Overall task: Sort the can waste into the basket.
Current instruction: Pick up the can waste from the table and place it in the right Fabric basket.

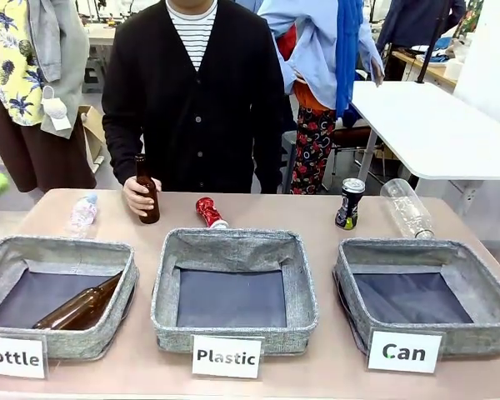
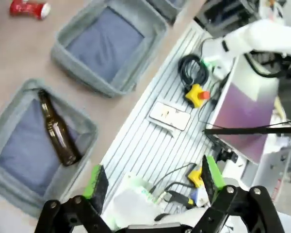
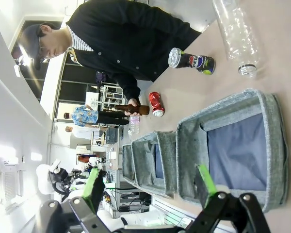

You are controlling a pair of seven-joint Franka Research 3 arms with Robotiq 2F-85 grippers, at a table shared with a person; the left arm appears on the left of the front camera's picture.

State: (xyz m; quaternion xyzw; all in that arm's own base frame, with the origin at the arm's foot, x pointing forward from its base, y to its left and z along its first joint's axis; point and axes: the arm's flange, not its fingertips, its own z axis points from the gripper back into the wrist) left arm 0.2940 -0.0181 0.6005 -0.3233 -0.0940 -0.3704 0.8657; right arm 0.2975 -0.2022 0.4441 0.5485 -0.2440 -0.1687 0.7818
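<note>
Front view, middle of the frame: red can (image 1: 209,212) on its side on the table (image 1: 300,217), just behind the far rim of the Plastic basket (image 1: 233,242). To the right: black can (image 1: 349,203) upright, just behind the far left corner of the Can basket (image 1: 400,250), with a clear bottle (image 1: 407,208) lying beside it. Nothing but dark liner inside the Can basket.

Left gripper (image 2: 153,182): jaws spread wide, nothing between the green pads, low in the left wrist frame over ribbed flooring off the table's edge. Red can (image 2: 29,8) far off in the upper left corner, well apart from the jaws. Nearer, at lower left, the Bottle basket (image 2: 82,126) with a brown bottle (image 2: 58,133) lying in it.

Right gripper (image 3: 149,183): also wide open and holding nothing, at the bottom of the right wrist frame. Can basket (image 3: 274,145) just above and right of the fingers. Black can (image 3: 191,60) beyond it at upper centre; red can (image 3: 156,104) near mid-frame. Both well apart from the jaws.

Upper left of the front view: a person's hand (image 1: 136,196) around a second brown bottle (image 1: 147,190), upright on the table.
</note>
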